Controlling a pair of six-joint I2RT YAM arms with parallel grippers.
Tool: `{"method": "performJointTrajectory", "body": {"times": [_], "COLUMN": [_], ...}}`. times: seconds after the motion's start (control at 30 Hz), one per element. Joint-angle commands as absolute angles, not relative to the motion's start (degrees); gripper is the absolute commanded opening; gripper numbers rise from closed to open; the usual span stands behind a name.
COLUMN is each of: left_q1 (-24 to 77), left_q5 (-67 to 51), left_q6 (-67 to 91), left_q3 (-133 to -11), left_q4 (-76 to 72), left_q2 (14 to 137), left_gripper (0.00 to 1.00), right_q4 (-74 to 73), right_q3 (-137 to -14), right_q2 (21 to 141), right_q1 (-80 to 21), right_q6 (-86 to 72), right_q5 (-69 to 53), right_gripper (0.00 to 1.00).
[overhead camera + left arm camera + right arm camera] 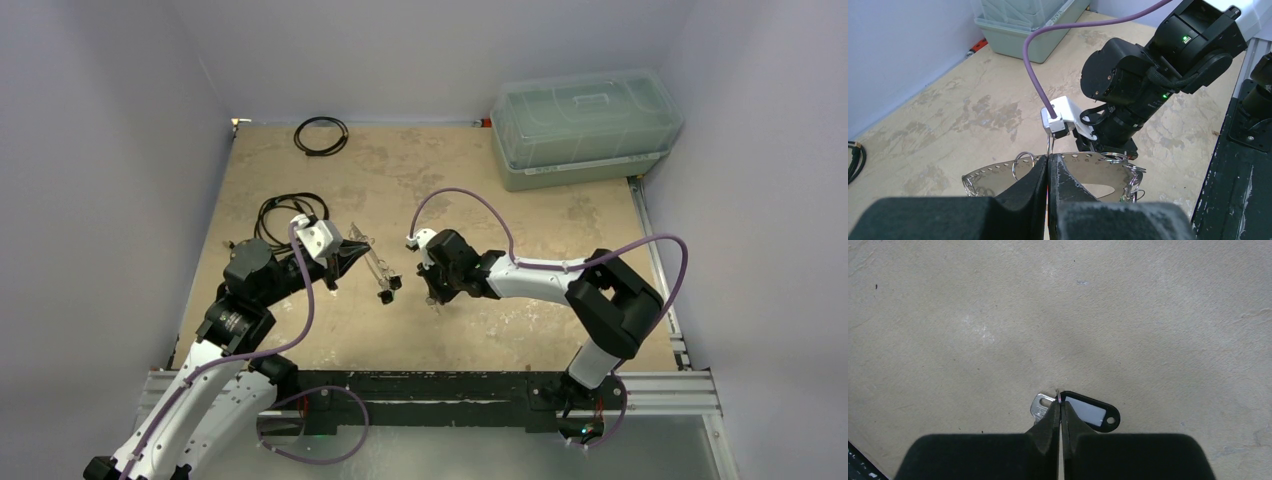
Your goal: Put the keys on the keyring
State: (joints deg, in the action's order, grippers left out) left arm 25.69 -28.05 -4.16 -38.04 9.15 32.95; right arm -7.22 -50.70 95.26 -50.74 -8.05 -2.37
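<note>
Right wrist view: key (pixel 1042 406) with black tag (pixel 1093 413), on tabletop (pixel 998 315), pinched by closed right gripper (pixel 1060 407); keyring (pixel 993 172) clamped in left gripper (pixel 1048 161). Slow, straight lift advised.

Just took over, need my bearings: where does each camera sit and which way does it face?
Top: above, behind the bases, looking down on the table; both arms show.
Left wrist: looks past the left gripper, shut on the keyring, toward the right arm.
Right wrist: faces down at the table; right gripper pinches a key beside its tag.
Shared: top and left wrist both show the keyring.
</note>
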Motion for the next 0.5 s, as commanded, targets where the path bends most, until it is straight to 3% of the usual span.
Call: {"method": "performJointTrajectory", "body": {"times": [0.0, 0.47], "left_q1": [26.0, 26.0], "left_q5": [-27.9, -28.3], "left_q6": [-4.9, -5.1], "left_q3": [-40.5, -40.4], "left_q4": [7.0, 6.7], "left_q2": [32.7, 32.7], "left_gripper": [0.00, 0.00], "right_q4": [-6.0, -5.2], "right_q3": [-52.0, -49.3], "right_q2": [93.8, 83.7], "right_q1": [-51.3, -51.2], "right_q6": [-7.4, -8.6], "right_q5": [-1.4, 4.7], "right_gripper": [0.00, 0.00]}}
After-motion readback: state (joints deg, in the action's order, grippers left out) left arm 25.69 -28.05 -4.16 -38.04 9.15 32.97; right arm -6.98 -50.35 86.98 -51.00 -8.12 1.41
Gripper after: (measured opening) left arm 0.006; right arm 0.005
